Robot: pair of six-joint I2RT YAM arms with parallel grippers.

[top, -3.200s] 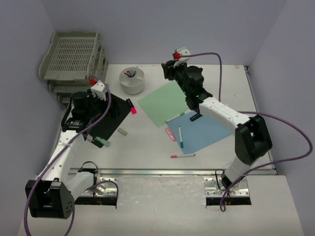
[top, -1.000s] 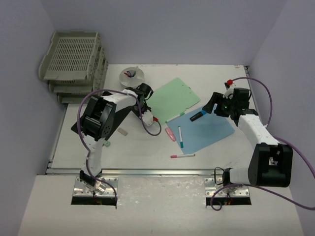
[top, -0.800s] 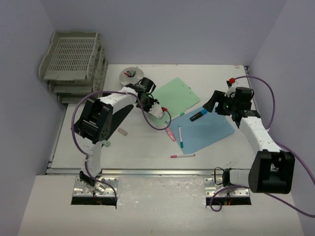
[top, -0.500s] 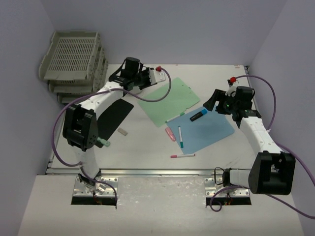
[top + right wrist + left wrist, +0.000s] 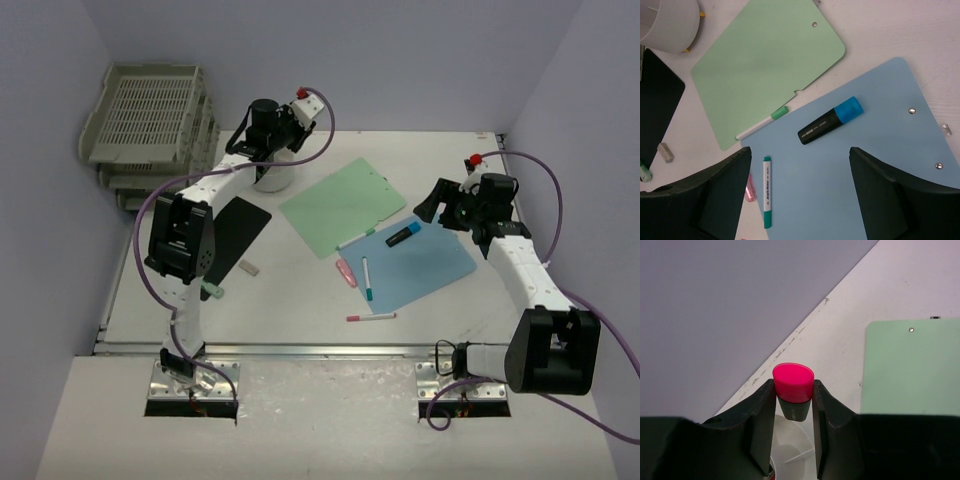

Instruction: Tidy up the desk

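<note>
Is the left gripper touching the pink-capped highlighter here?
Touching. In the left wrist view, the left gripper clamps the pink-capped highlighter, a finger pressed on each side of its pink cap.

White desk (image 5: pixel 300 290): white cup (image 5: pixel 268 181) sits right under the left pincer (image 5: pixel 793 390), green board (image 5: pixel 340 205) beside it. Blue board (image 5: pixel 425 265) below the right pincer (image 5: pixel 799 150). Black pad (image 5: pixel 235 230), eraser (image 5: pixel 248 267), pink pen (image 5: pixel 371 317) well clear of both.

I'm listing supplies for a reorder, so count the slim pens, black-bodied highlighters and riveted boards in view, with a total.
Slim pens: 3 (green-capped pen, teal pen, pink pen)
Black-bodied highlighters: 2 (blue-capped highlighter, pink-capped highlighter in left gripper)
Riveted boards: 2 (green board, blue board)
Total: 7
</note>
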